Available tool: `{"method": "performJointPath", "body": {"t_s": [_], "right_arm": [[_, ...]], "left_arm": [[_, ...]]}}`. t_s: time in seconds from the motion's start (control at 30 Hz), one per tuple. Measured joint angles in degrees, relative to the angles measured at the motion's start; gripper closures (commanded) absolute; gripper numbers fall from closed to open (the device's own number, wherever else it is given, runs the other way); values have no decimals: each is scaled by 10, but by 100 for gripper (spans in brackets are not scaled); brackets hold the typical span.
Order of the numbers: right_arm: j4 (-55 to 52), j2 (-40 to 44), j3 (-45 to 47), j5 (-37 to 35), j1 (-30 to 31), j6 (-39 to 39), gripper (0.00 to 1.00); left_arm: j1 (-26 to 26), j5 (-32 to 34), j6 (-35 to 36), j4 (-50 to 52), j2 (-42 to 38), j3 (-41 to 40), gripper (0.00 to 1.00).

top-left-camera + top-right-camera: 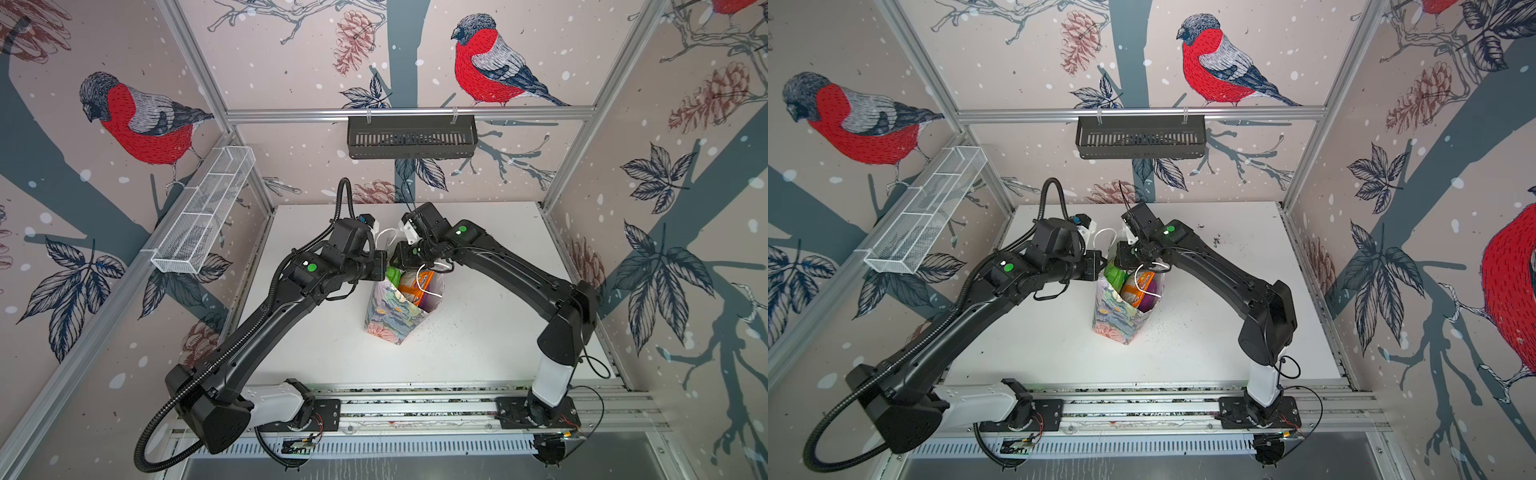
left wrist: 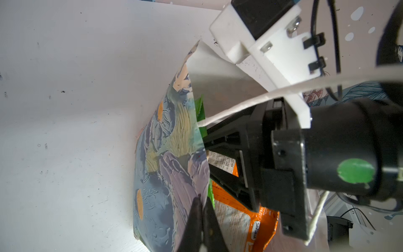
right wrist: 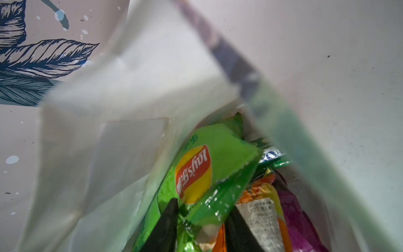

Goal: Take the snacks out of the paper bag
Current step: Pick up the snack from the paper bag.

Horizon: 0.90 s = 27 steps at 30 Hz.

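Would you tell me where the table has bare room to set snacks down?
Bare table between the paper bag and the right arm's base, and between bag and front rail. Crowded at the bag's mouth, where left claw and right claw meet.

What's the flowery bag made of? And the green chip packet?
The tall floral-print gift bag looks like stiff matte paper: sharp folds, white inside. The bright green chip packet looks like glossy plastic foil: crinkles and glints.

paper bag (image 1: 395, 316) 1 | snacks (image 3: 218, 152) 4 | arms (image 1: 266, 316) 2 | baskets (image 1: 411, 137) 2
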<state>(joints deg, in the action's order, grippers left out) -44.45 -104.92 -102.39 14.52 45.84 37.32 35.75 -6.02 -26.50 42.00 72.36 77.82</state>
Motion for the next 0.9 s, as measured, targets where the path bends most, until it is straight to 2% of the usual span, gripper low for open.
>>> {"method": "performJointPath", "body": {"t_s": [0.13, 0.23, 0.27, 0.9], "right_arm": [[5, -1, 0, -1, 1, 0, 81], [8, -2, 0, -1, 1, 0, 95], [8, -2, 0, -1, 1, 0, 97], [24, 23, -16, 8, 2, -19, 100]], "left_arm": [[0, 0, 0, -3, 1, 0, 100], [0, 0, 0, -4, 2, 0, 100], [0, 0, 1, -5, 2, 0, 100], [-7, 31, 15, -23, 2, -25, 100]]}}
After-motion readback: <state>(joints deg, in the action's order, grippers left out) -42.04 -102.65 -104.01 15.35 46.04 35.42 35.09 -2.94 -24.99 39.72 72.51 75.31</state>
